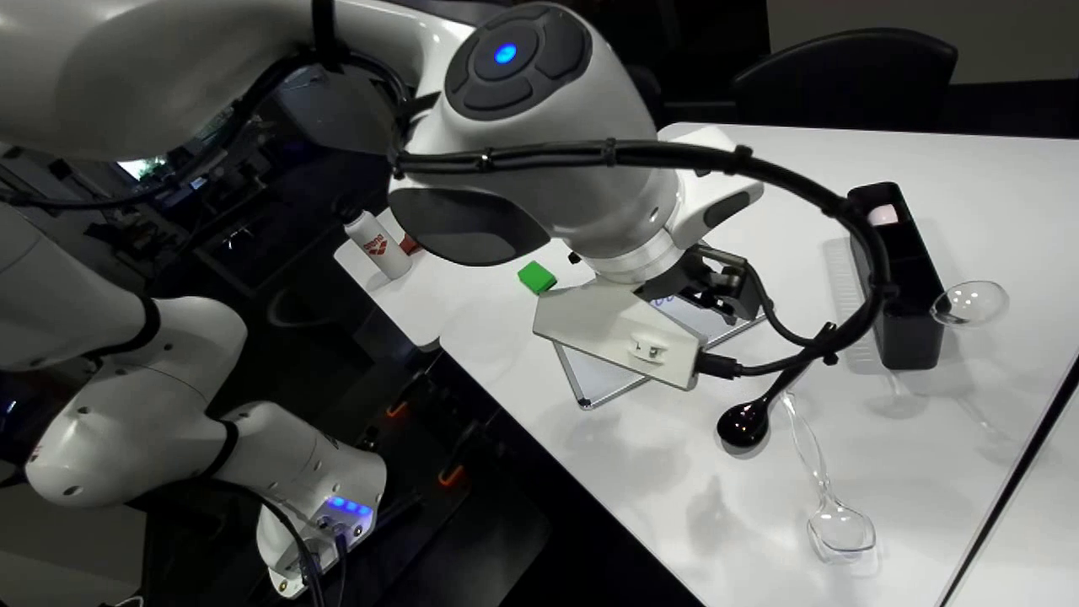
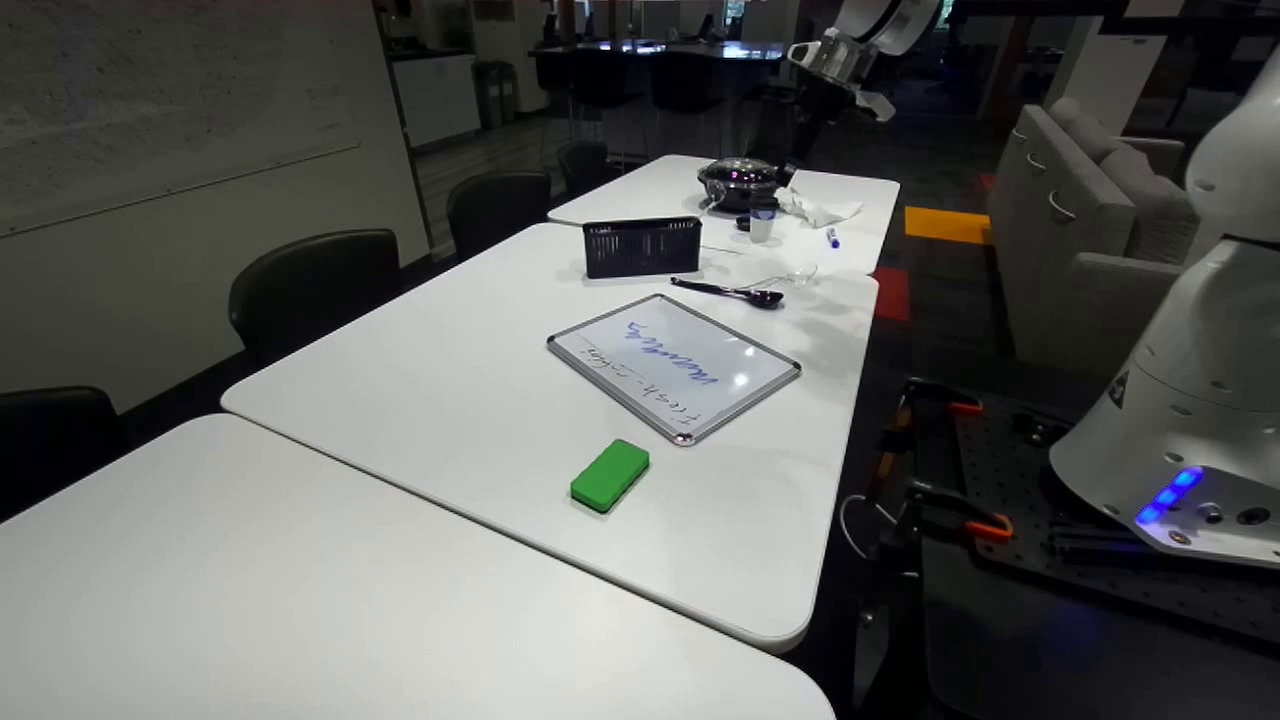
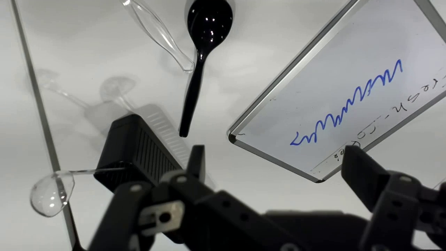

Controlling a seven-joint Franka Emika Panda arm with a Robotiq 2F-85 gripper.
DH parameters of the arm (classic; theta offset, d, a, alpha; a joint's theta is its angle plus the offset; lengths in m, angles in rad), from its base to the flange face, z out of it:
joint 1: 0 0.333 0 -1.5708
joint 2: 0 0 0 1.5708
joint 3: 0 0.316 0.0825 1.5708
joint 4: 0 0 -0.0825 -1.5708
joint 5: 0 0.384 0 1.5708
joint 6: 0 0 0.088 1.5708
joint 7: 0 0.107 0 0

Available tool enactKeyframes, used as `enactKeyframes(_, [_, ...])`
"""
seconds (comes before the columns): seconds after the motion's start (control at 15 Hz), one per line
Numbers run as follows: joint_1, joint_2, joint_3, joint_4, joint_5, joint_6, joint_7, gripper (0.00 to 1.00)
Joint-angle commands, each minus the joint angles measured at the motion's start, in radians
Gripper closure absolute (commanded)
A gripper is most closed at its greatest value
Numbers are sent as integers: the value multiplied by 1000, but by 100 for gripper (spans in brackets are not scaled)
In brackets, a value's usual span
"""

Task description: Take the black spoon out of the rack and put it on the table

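Leftmost in the wrist view, a clear plastic spoon [image 3: 52, 195] juts from the long black box-like rack [image 3: 120, 146]; a low sweep could snag both. A second clear plastic spoon [image 3: 155, 29] lies right by the glossy black round-bowled spoon [image 3: 210, 24], already on the smooth white surface [image 3: 237, 87], so I'd worry a needless grab knocks them together. The claw [image 3: 273, 150] is spread wide, gripping nothing; lowered here, it might scrape the silver-framed whiteboard [image 3: 334, 97].
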Motion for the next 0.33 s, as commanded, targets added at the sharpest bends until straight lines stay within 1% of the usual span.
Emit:
enactKeyframes(0.0, [119, -68, -108, -41, -39, 13, 61, 0])
enactKeyframes(0.27, [222, -63, -198, -30, -76, 5, 107, 0])
